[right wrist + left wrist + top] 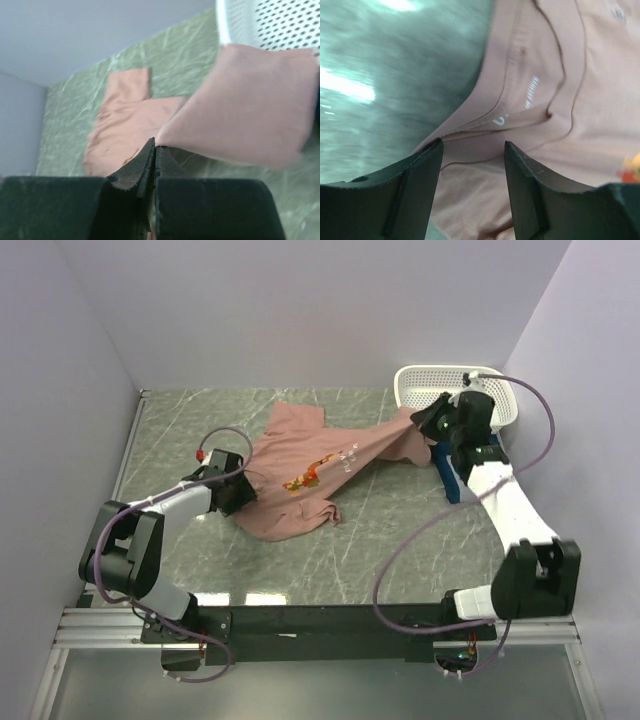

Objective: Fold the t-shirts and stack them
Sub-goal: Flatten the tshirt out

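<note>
While right gripper pinches pink t-shirt edge, left gripper spread over collar

A green marbled table carries a dusty-pink t-shirt, rumpled across its middle and left, with its right end raised off the surface. A white perforated basket stands at the far right corner. Just nearer than it lies a blue t-shirt, mostly hidden.

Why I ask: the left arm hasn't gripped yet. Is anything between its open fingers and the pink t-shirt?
Nothing visible. The left gripper hangs open right over the pink t-shirt, with only bare cloth showing between its fingers. The basket sits far off to the right.
</note>
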Available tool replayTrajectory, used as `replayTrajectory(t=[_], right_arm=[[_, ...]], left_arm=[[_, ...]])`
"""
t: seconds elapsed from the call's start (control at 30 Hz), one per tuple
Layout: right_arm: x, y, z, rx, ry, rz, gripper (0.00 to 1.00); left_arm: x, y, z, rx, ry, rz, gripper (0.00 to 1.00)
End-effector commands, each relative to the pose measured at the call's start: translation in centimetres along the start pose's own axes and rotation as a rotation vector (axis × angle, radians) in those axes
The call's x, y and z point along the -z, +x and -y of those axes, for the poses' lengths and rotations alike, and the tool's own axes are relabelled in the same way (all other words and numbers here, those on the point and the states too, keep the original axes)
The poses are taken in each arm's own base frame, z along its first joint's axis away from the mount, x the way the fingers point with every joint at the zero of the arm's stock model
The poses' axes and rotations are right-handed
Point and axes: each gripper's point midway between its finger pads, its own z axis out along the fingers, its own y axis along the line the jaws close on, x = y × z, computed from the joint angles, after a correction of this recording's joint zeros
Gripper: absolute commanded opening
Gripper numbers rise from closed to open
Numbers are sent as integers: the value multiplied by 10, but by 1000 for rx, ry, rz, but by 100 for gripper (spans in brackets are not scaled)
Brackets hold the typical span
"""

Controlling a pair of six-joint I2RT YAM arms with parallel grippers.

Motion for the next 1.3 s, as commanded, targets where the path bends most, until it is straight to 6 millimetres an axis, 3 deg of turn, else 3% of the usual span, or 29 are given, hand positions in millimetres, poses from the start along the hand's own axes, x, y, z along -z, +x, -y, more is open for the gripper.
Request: replayTrajectory(t=[0.0, 0.1, 0.17, 0.27, 0.4, 0.5, 0.57, 0.6, 0.7, 0.83, 0.9, 0.93, 1.13, 1.27], right_arm=[[38, 21, -4, 16, 77, 1, 0], [64, 60, 3, 7, 116, -39, 0], [76, 91, 24, -22, 159, -85, 3], [87, 127, 51, -28, 217, -148, 25], [98, 155, 56, -4, 202, -218, 48], [102, 155, 60, 22, 212, -215, 59], [102, 151, 60, 49, 225, -224, 63], [100, 149, 58, 62, 218, -226, 63], [90, 146, 59, 80, 230, -233, 64], [63, 150, 62, 106, 253, -295, 65], [52, 148, 65, 135, 272, -310, 66], [42, 150, 68, 141, 285, -331, 68], [14, 140, 99, 224, 437, -355, 75], [1, 134, 119, 222, 491, -372, 73]], left_arm=[[-2, 27, -83, -7, -308, -94, 61], [-1, 17, -96, 39, -346, -67, 60], [0, 8, -102, 65, -361, -52, 61], [2, -6, -110, 89, -391, -41, 62], [10, -44, -122, 118, -426, 10, 62], [19, -72, -136, 118, -463, 55, 63], [24, -90, -157, 148, -502, 76, 63], [29, -105, -169, 159, -523, 95, 63], [36, -126, -179, 162, -527, 135, 66], [55, -143, -150, 147, -394, 216, 74], [61, -139, -137, 117, -342, 232, 79], [73, -142, -129, 107, -309, 268, 84], [109, -128, -94, 23, -152, 384, 97], [115, -117, -84, -35, -118, 412, 98]])
